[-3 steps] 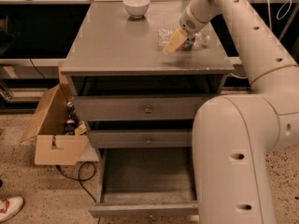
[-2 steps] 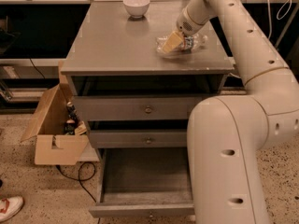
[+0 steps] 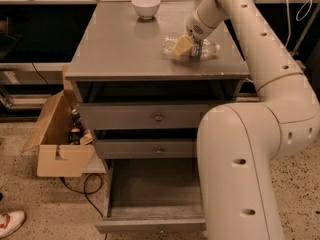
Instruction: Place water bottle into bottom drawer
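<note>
I find the water bottle lying on the cabinet top near its right edge, gripper over it, its grip I cannot tell; light, thin-walled, slippery, I judge it best taken across its middle

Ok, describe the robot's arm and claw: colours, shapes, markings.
The arm is cream-white, built of thick rounded tubular shells dotted with small dark round holes, with a thin tan band at one joint seam. No loose cables show on it. The claw, over the cabinet top by the water bottle, is tan and wedge-shaped.
</note>
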Robot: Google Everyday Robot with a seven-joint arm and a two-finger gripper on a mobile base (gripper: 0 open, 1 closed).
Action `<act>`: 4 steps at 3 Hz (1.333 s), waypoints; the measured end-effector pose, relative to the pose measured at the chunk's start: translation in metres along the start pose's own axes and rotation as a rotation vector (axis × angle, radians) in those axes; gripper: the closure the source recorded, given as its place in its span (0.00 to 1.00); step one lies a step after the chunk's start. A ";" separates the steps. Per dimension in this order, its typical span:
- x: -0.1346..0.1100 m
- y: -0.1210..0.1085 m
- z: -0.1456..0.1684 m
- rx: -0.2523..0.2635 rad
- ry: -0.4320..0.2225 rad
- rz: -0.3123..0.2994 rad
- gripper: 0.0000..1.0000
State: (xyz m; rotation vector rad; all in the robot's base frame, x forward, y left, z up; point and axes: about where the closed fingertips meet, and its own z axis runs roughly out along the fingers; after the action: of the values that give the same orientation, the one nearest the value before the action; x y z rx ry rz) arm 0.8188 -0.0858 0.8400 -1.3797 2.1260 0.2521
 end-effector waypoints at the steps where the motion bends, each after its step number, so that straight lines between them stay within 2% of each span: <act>1: -0.001 0.000 -0.001 0.000 0.000 0.000 1.00; 2: -0.005 0.008 -0.031 0.004 -0.044 -0.028 1.00; 3: -0.013 0.019 -0.125 0.098 -0.207 -0.061 1.00; 4: -0.038 0.087 -0.242 0.167 -0.410 -0.058 1.00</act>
State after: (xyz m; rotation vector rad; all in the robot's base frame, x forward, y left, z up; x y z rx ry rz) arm 0.6636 -0.1276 1.0440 -1.1751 1.7261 0.2991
